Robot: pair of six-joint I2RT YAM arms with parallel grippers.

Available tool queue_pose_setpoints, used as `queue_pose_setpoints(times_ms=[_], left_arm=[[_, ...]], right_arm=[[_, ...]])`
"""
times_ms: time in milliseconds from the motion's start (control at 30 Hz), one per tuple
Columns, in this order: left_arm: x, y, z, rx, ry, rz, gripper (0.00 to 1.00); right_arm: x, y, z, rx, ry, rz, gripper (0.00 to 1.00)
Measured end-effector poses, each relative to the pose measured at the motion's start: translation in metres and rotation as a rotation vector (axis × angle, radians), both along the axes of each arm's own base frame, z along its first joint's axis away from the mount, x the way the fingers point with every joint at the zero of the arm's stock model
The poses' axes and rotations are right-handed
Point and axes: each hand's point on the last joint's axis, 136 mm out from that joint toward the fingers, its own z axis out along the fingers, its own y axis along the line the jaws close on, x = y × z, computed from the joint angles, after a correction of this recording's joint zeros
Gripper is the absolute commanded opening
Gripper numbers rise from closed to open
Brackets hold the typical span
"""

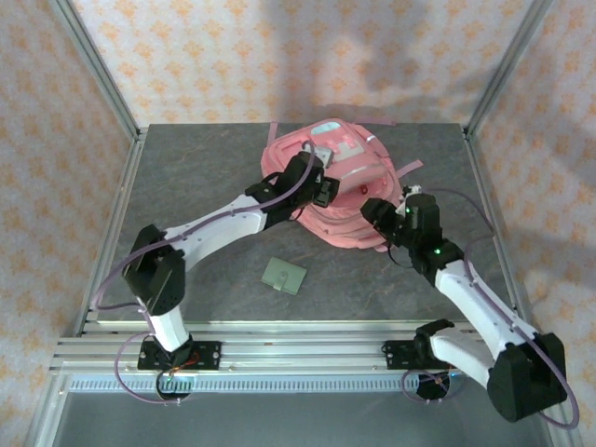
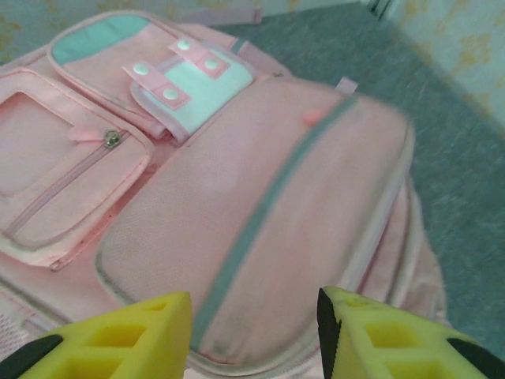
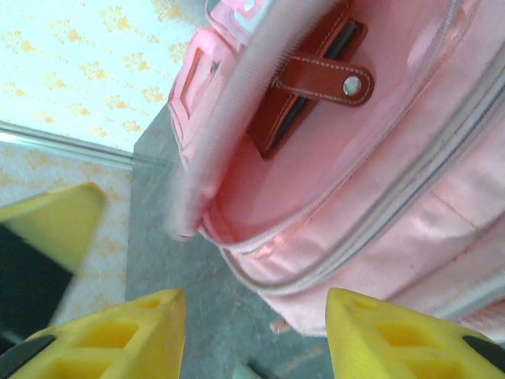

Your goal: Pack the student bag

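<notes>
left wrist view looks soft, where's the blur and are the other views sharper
Left wrist: backpack smeared toward its right edge, pockets crisper. Right wrist: the bag's opening rim blurred, leather strap sharp. Top external: crisp, soft shadow on the back wall.

Occluded: brown leather case point(image 3: 319, 77) behind student bag point(image 3: 410, 205) rim (top cut by frame edge). Too small to identify: grey-green square point(image 1: 285, 277).

One student bag point(image 1: 368, 177); one brown leather case point(image 3: 316, 75); one grey-green square point(image 1: 285, 277); two arms: left point(image 1: 223, 222), right point(image 1: 470, 289).
</notes>
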Motion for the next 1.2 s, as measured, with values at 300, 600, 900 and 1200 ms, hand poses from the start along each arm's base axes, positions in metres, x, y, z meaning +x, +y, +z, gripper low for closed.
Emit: queue_pose_setpoints(times_ms=[300, 600, 900, 1200], left_arm=[[-0.056, 0.057, -0.008, -0.12, 0.019, 0.096, 0.57], [-0.117, 0.121, -0.122, -0.087, 0.265, 0.266, 0.63], [-0.166, 0.156, -0.168, -0.174, 0.415, 0.382, 0.46], [-0.194, 0.156, -0.205, -0.16, 0.538, 0.41, 0.31]], right_arm=[[-0.034, 0.024, -0.021, -0.025, 0.018, 0.186, 0.48], [-0.068, 0.081, -0.063, -0.108, 0.107, 0.428, 0.51], [-0.073, 0.132, -0.093, -0.233, 0.139, 0.577, 0.54], [-0.062, 0.176, -0.134, -0.329, 0.186, 0.669, 0.52]])
